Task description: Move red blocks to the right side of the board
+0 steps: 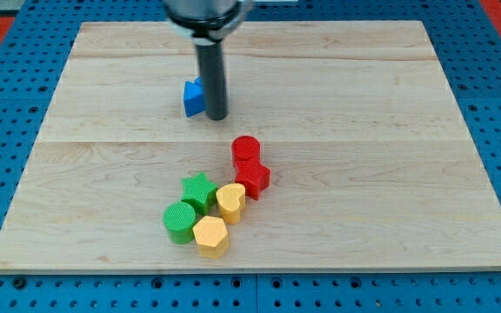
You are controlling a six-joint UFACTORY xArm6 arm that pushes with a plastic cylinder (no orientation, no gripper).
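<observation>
No pincer here, just my tip (217, 116) touching (I think) the blue block (194, 97), up-left of the red cylinder (245, 149) and red star-ish block (252, 178) mid-tabletop (390, 104); next it should swing left of them and shove right.

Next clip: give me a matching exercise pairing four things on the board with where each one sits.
Things:
1. my tip
2. red cylinder
3. green cylinder
4. yellow hexagon block

Places:
A. leftmost in the cluster
B. against the blue block
C. nearest the view's bottom
D. top of the cluster

Pairs: 1-B, 2-D, 3-A, 4-C
</observation>
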